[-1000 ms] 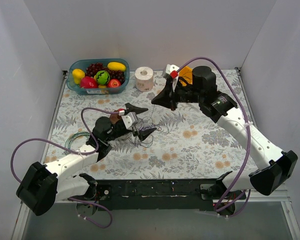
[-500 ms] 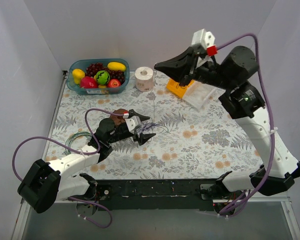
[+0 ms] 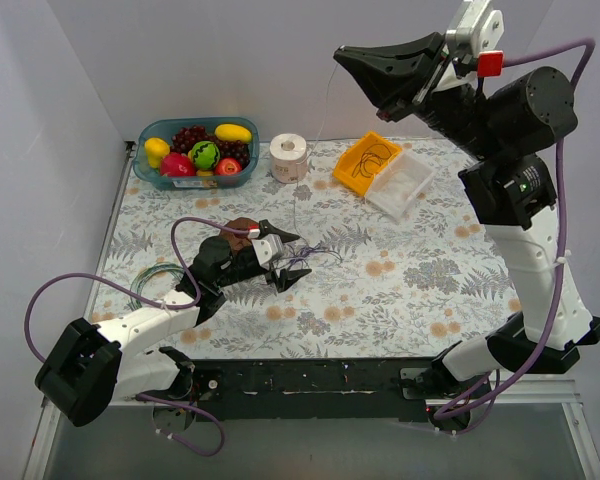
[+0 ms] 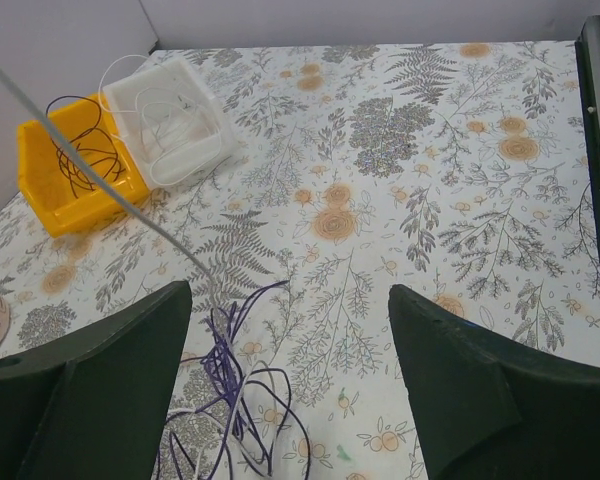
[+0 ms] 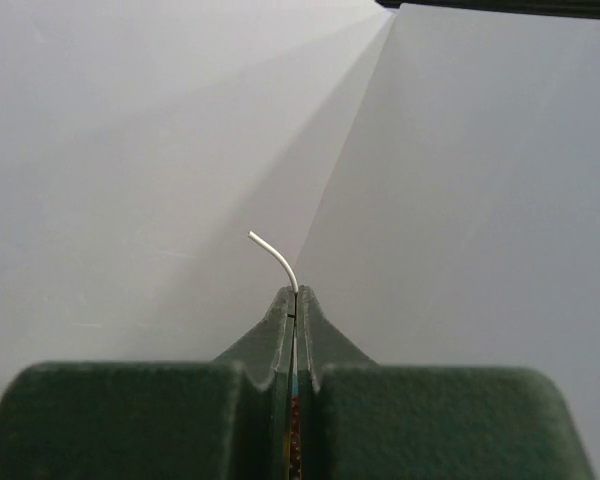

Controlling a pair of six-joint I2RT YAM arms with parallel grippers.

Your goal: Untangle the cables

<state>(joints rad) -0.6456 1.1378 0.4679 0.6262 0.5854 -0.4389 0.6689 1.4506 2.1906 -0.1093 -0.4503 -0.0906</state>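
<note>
The cables are a tangle of thin purple-black wires (image 3: 306, 254) on the flowered table, also seen in the left wrist view (image 4: 220, 400). My left gripper (image 3: 292, 258) is open and low over the tangle, with the loops lying by its left finger (image 4: 90, 390). My right gripper (image 3: 342, 54) is raised high above the back of the table. It is shut on a thin white wire (image 5: 277, 257) whose short end pokes out past the shut gripper (image 5: 296, 293). That wire (image 4: 110, 190) runs in a slack curve down into the tangle.
A yellow bin (image 3: 366, 162) holding dark wire and a white bin (image 3: 400, 185) holding white wire stand at the back right. A toilet roll (image 3: 288, 157) and a fruit basket (image 3: 198, 150) stand at the back left. A greenish coil (image 3: 152, 280) lies by the left arm.
My right arm has risen high and swung back to the right with the white wire held, drawing it up out of the tangle. My left gripper has stayed at the tangle.
</note>
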